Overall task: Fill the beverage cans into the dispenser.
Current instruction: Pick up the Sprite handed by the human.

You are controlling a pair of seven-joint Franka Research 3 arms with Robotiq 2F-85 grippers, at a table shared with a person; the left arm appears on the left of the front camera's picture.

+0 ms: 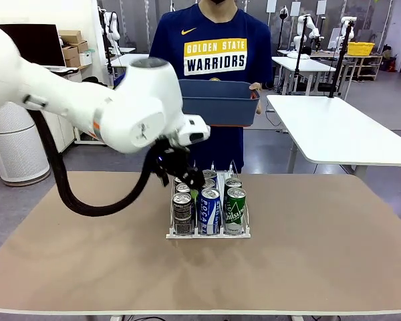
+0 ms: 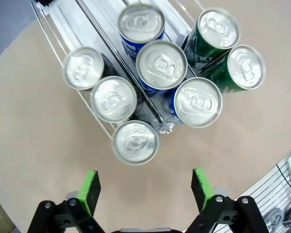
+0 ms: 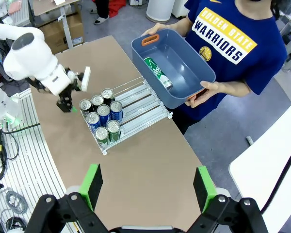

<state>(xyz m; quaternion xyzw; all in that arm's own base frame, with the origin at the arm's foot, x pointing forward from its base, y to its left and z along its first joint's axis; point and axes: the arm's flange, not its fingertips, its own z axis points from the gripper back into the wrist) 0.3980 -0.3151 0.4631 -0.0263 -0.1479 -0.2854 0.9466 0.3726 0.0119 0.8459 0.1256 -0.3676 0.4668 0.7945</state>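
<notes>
The left hand (image 2: 145, 187) hangs open and empty. At its 12 o'clock, beverage cans (image 2: 161, 64) crowd the dispenser's (image 2: 63, 19) near end, probably because the lanes slope that way. The right hand (image 3: 148, 187) gapes empty aloft. One green can (image 3: 157, 73) waits in the person's tub (image 3: 194, 68).

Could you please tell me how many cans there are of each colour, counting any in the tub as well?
Black cans: 3
Blue cans: 3
Green cans: 3, one of them lying in the tub
Total: 9
</notes>
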